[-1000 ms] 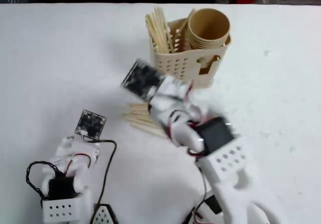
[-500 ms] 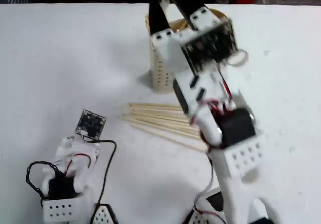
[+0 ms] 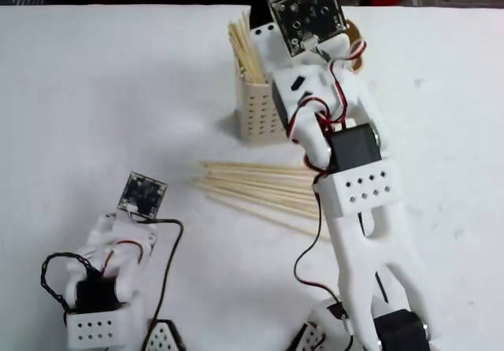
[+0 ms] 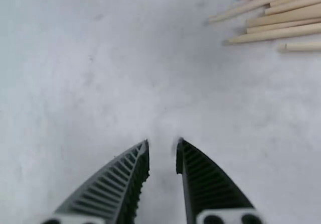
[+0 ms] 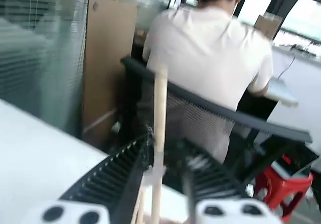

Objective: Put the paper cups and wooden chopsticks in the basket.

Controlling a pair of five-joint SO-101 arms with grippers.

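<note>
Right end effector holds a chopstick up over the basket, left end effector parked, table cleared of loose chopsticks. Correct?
No, the table isn't cleared: the high view shows a pile of loose chopsticks lying on it in front of the basket. The rest holds: the right end effector holds a chopstick over the basket, left end effector parked.

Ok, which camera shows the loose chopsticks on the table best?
The high view: the pile lies near the basket, partly under the right arm. The left wrist view catches their ends; the right one faces the room.
</note>
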